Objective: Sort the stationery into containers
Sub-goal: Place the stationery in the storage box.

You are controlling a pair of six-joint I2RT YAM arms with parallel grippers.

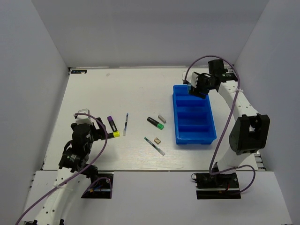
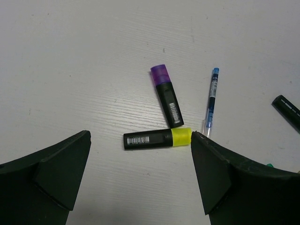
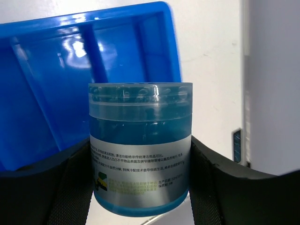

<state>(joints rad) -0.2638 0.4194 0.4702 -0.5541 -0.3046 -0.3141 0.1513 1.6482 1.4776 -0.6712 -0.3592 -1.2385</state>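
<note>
- Jar [image 3: 140, 140]: clear blue tub with a white label, upright, clamped between the right gripper's [image 1: 196, 87] fingers, which stand fairly wide around it.
- It hangs at the far end of the tray [image 1: 175, 119], on the right side of the worktop. Can't tell if it's squarely over the far compartment.
- Left gripper [image 2: 139, 150]: spread fully, empty, above the yellow marker [image 2: 157, 138] near the worktop's left edge.
- Marker's long axis runs finger to finger, so it probably needs a wrist turn first.

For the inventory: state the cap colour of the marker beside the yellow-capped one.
Purple, on the black plastic marker; left wrist view.
</note>
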